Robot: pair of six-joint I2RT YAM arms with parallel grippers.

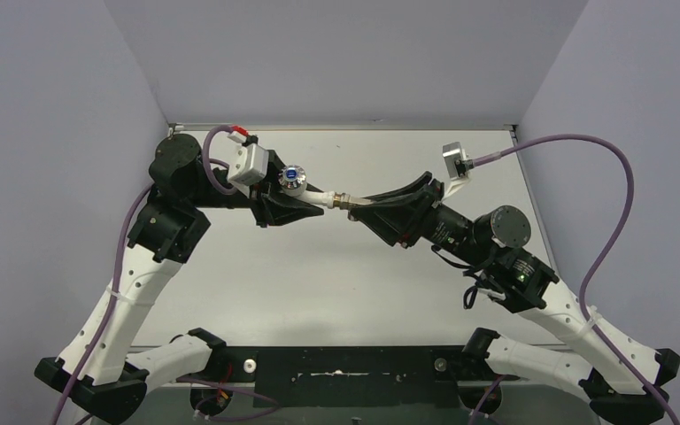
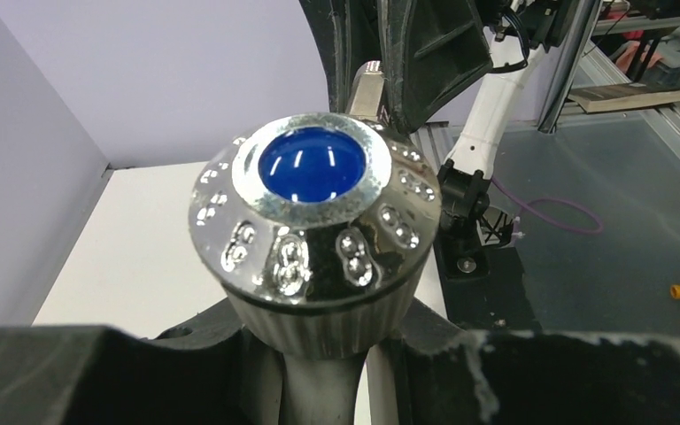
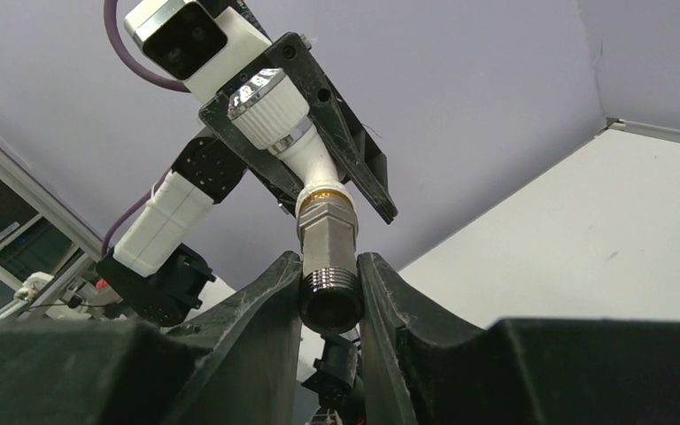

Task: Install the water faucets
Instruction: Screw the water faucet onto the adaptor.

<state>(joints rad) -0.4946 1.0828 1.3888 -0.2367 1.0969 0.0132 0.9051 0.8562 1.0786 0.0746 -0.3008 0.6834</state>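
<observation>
My left gripper (image 1: 305, 197) is shut on the white tap body (image 1: 319, 195), whose chrome knob with a blue dot (image 1: 293, 175) faces up; the knob fills the left wrist view (image 2: 314, 208). My right gripper (image 1: 360, 205) is shut on the grey metal threaded fitting (image 1: 343, 200). In the right wrist view the fitting (image 3: 328, 257) sits between my fingers (image 3: 388, 301), its far end meeting the brass neck of the tap body (image 3: 314, 164). Both are held in the air above the table, end to end.
The white table top (image 1: 336, 292) lies below both arms, enclosed by lavender walls at the back and sides. Purple cables loop off each wrist camera. A black mounting bar (image 1: 345, 365) runs along the near edge.
</observation>
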